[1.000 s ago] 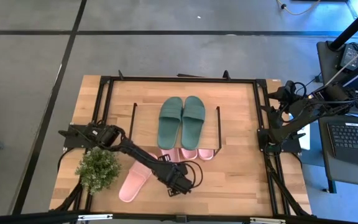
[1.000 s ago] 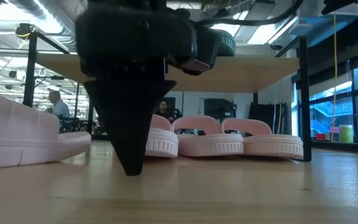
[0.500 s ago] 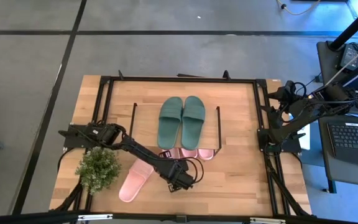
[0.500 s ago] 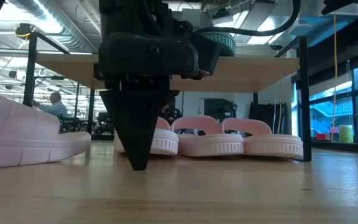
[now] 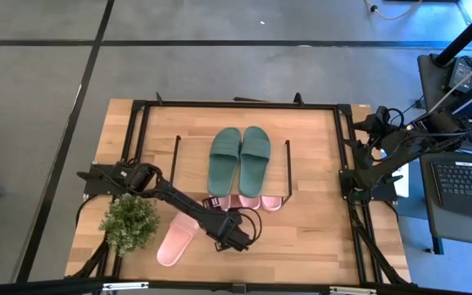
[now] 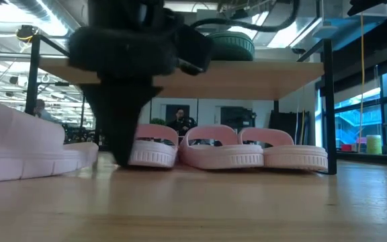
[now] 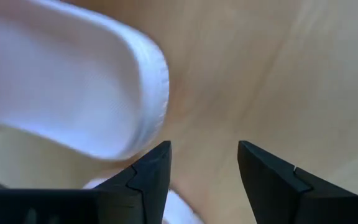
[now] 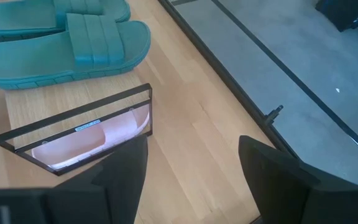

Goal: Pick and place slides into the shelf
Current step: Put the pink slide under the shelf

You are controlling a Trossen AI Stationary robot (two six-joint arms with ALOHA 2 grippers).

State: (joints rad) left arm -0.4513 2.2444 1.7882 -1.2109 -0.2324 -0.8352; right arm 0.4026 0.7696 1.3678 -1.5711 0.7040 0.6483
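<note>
Loose pink slide [image 5: 178,238] looks light, soft foam w/ grippy sole; best pinched at strap or side edge. Left gripper [image 5: 237,238] low beside it, fingers apart, empty. Right gripper [image 8: 191,180] waits at table edge, fingers apart.

text: none legible | shelf [image 8: 79,127] wire leg: small label sticker, print too small to read

**Robot body, appearance**

Both arms black, slim links with bulkier joint housings. Left arm [image 5: 170,201]: black cable looping loose beside its wrist, near the left pincer [image 5: 234,242]. Left pincer fingers [image 7: 149,171] matte black, wedge-shaped, tapering to blunt flat tips with bevelled inner edges. Low view: the same pincer [image 6: 121,101] reads as a dark block narrowing downward. Right arm [image 5: 383,160]: black, several cables bundled along it. Right pincer fingers [image 8: 120,171] broad, dark, flat-faced
</note>
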